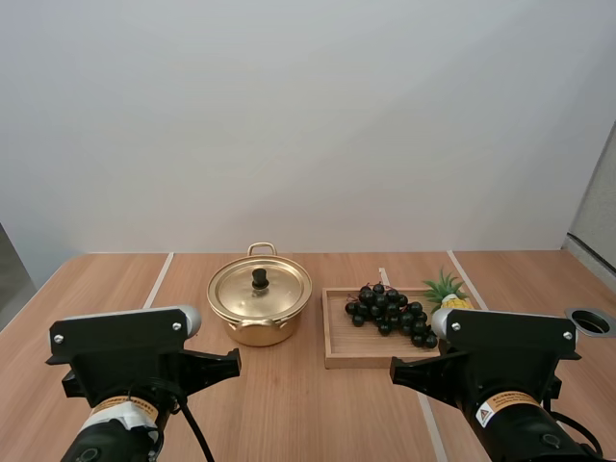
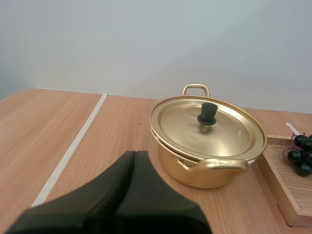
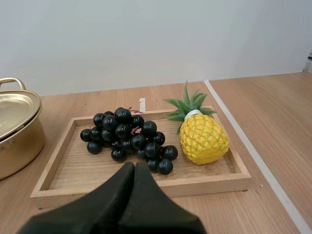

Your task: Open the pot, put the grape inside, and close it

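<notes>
Left end effector (image 2: 135,155), seen from its own wrist, has its two black fingers pressed together into one dark wedge, gripping nothing, low over the wooden table (image 2: 44,122). Just ahead of it stands the gold pot (image 2: 207,168), its lid (image 2: 214,134) seated flat on the rim and the black knob (image 2: 207,113) upright at the centre. A white stripe (image 2: 73,146) runs along the table on one side of the pot. On the other side lies a corner of the wooden tray (image 2: 285,192) with part of the bunch of grapes (image 2: 300,156) on it

Right end effector (image 3: 135,166) is likewise closed on nothing, its tip near the tray's front rim. The bunch of grapes lies inside the tray toward the pot side, and a toy pineapple (image 3: 204,139) lies close beside it. The pot stands just beside the tray, lid on

From the high view, the pot sits mid-table with the tray just to its right. The grapes lie across the tray's middle, the pineapple at its far right corner. The left arm (image 1: 125,351) hangs before the pot and the right arm (image 1: 510,346) before the tray, both at the near edge
</notes>
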Robot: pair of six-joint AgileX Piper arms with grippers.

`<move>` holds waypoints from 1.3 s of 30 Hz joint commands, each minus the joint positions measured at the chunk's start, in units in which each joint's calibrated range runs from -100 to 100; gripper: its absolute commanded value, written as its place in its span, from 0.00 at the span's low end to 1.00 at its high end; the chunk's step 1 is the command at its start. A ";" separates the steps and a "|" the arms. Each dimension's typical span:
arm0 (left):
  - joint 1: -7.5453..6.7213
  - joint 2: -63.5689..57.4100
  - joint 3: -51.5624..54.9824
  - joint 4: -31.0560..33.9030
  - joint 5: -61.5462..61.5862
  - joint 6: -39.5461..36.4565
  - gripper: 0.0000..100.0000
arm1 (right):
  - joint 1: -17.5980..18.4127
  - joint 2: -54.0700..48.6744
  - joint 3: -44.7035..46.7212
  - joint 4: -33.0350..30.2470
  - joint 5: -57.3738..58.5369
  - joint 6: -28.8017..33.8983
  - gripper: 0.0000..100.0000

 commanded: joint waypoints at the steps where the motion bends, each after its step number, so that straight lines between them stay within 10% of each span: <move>1: 0.10 -0.24 0.11 -0.46 0.06 -0.58 0.00 | -0.22 -0.30 0.12 -0.06 -1.26 -0.09 0.00; 26: 0.10 -0.24 -1.01 -0.46 -0.15 -0.47 0.00 | -0.22 -0.30 0.12 -0.10 -9.91 -0.09 0.00; 39: 0.10 -0.24 -28.38 0.56 -0.15 4.78 0.00 | -0.22 -0.30 -24.11 -0.10 -7.62 -0.09 0.00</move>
